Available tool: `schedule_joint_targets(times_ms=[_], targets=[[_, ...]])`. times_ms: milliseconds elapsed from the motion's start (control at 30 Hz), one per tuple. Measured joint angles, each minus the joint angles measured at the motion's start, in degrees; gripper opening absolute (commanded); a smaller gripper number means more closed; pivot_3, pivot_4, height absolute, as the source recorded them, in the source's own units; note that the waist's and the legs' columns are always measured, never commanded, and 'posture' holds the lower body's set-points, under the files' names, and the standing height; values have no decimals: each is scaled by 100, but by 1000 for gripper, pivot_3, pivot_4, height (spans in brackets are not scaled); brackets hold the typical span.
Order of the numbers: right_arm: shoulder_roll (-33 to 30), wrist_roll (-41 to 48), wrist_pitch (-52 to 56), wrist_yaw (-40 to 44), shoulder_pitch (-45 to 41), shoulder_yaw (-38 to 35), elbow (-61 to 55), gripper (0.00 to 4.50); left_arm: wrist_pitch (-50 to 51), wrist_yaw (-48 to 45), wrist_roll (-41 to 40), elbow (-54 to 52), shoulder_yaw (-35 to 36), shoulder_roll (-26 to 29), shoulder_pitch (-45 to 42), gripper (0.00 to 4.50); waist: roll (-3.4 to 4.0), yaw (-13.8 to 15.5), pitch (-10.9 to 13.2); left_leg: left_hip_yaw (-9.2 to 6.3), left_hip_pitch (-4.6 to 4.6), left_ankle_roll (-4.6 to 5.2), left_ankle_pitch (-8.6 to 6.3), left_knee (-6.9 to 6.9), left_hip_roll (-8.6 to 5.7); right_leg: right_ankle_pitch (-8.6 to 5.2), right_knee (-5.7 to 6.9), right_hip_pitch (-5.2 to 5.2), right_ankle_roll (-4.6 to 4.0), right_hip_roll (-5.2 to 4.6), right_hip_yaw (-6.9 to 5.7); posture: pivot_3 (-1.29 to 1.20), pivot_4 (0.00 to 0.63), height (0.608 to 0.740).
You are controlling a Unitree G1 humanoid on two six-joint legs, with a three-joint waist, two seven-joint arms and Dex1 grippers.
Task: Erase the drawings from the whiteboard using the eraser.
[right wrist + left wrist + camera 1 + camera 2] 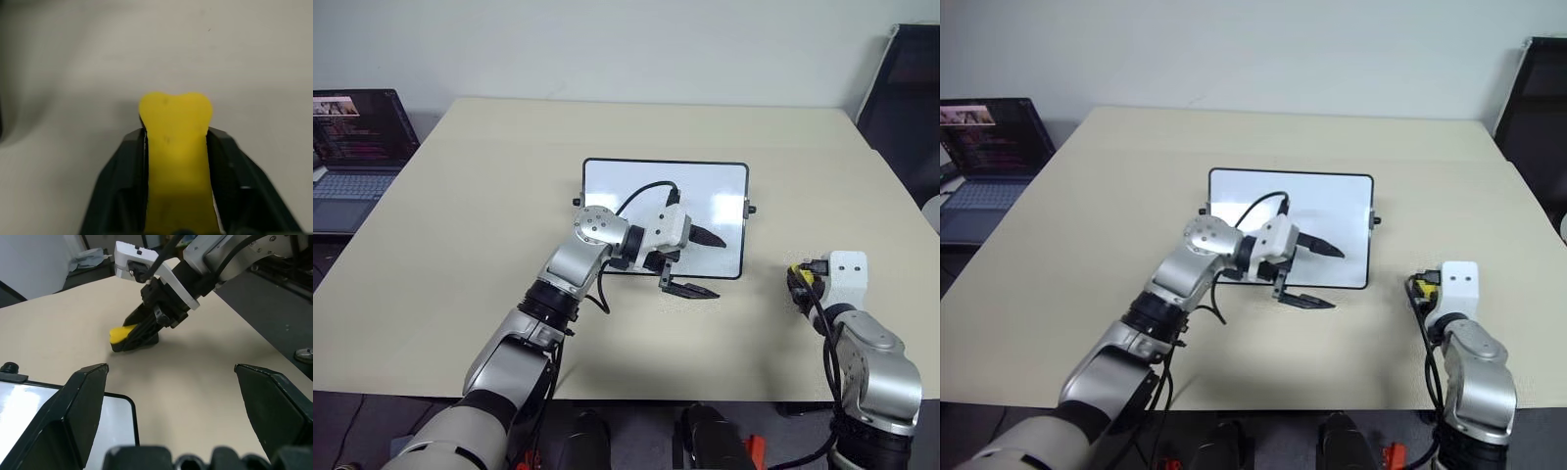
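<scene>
Erasing apparently done: whiteboard (705, 186) blank, left hand (703, 262) open and empty, right hand (139, 335) pinching yellow eraser (176, 147) on desk (460, 245); next, release.

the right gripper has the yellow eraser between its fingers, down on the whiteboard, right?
Not on the whiteboard. The right gripper does have the eraser between its fingers, but it sits on the bare table beside the board, as the left wrist view shows.
</scene>
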Motion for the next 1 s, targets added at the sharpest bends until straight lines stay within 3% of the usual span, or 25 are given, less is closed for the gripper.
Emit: schedule_joint_targets(times_ms=[67,100,200,233,400,500,600,700,833,1000], targets=[[-65,102,-114,-48,-151,-81,259,3464,1,24,1,-1,9,5,0,4500,0,-2,0,1,0,0,0,1,0,0,0,0,0,0,2,0,150,740],[-90,126,-161,-91,-202,-146,350,3487,1,46,1,-1,29,13,1,4500,2,1,0,-2,0,0,0,0,0,1,0,1,2,0,-1,0,150,740],[-332,373,-388,-100,-359,-223,630,4392,124,255,-36,-128,248,116,187,4500,17,-8,4,0,0,1,0,-1,-1,10,0,1,17,0,2,0,150,740],[-421,449,-418,-82,-341,-222,538,4459,170,321,-41,-209,298,188,286,4500,21,-10,7,-3,0,1,0,-2,0,10,3,-1,18,1,1,0,150,740],[-710,1013,-271,350,249,208,-1059,4459,718,841,-274,-803,885,561,950,4500,35,-24,7,-13,1,2,0,-6,3,5,7,0,18,6,-5,0,150,740],[-576,1224,-404,409,1125,1041,-1926,4459,1449,1680,-656,-1676,1686,676,1789,4500,39,-23,4,-16,3,2,-1,-6,4,1,5,3,16,5,-7,0,150,740],[-149,1302,-1055,362,1706,1539,-1844,4459,2202,2632,-940,-2283,2343,597,2451,4500,38,-5,5,-12,1,0,0,7,2,-9,4,7,-5,2,-4,0,150,740],[98,1025,-2450,50,2069,1665,-1336,4459,2460,3553,-1016,-3268,2844,429,3356,4500,20,0,-4,-3,43,-3,-1,19,0,-8,-19,61,-9,-1,8,0,150,740],[520,921,-4016,-399,2704,1390,-414,4459,2187,4516,-655,-3824,3350,244,4698,4500,8,18,-7,8,73,-7,-4,7,-1,-11,-21,77,-15,-12,9,0,150,740],[704,1047,-5039,-662,3272,855,-149,4459,1856,5271,-303,-3966,3529,77,5283,4500,0,61,-10,29,72,-47,-29,9,-1,-12,-31,48,-16,-28,9,0,150,740]])
